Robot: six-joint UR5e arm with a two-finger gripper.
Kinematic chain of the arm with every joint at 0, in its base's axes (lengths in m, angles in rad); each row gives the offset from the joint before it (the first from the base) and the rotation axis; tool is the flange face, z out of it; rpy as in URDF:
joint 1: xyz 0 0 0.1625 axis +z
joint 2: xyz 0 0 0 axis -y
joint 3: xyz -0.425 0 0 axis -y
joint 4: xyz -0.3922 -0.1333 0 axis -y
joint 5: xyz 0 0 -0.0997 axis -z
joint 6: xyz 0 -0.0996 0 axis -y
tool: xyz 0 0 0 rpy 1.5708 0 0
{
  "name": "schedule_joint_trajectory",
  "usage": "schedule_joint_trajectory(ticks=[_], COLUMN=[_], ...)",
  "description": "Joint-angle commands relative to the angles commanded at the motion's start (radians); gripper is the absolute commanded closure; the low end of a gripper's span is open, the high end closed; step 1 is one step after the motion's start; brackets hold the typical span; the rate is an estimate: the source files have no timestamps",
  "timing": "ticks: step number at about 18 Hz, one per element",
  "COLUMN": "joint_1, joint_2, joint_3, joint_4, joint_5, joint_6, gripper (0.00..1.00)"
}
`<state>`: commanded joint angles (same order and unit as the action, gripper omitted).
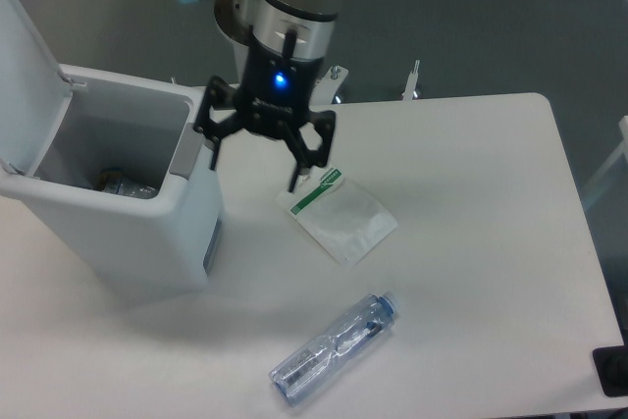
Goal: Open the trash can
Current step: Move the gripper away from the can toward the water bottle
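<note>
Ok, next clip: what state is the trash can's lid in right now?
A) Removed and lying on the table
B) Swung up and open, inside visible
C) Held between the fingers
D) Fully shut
B: the lid of the trash can stands raised at its left side, the interior and some contents show, and the gripper hangs open beside it, holding nothing.

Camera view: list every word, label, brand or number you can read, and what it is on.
Nothing is legible.
Pouch: green and white label at its top edge, print too small to read.
Trash can: bluish sticker on its side, blurred.
Bottle: no readable label.
Claw: a blue light, no text.
</note>
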<state>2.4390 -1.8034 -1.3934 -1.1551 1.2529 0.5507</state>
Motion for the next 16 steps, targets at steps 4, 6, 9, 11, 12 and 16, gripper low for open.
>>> schedule_joint_trajectory(ticks=[4, 6, 9, 11, 12, 16], joint_1=[-0.026, -0.026, -0.026, -0.026, -0.025, 0.056], joint_2=[-0.155, -0.177, -0.189, -0.214, -0.215, -0.198], joint_3=[0.148, 0.159, 0.145, 0.137, 0.113, -0.05], joint_4=[0.0, 0.002, 0.0, 0.0, 0.0, 0.069], joint_5=[0.089, 0.103, 0.12, 0.176, 0.227, 0.348], joint_6=[0.0, 0.023, 0.112, 0.167, 0.195, 0.271], gripper=[0.0, 0.0, 0.0, 0.0, 0.0, 0.0])
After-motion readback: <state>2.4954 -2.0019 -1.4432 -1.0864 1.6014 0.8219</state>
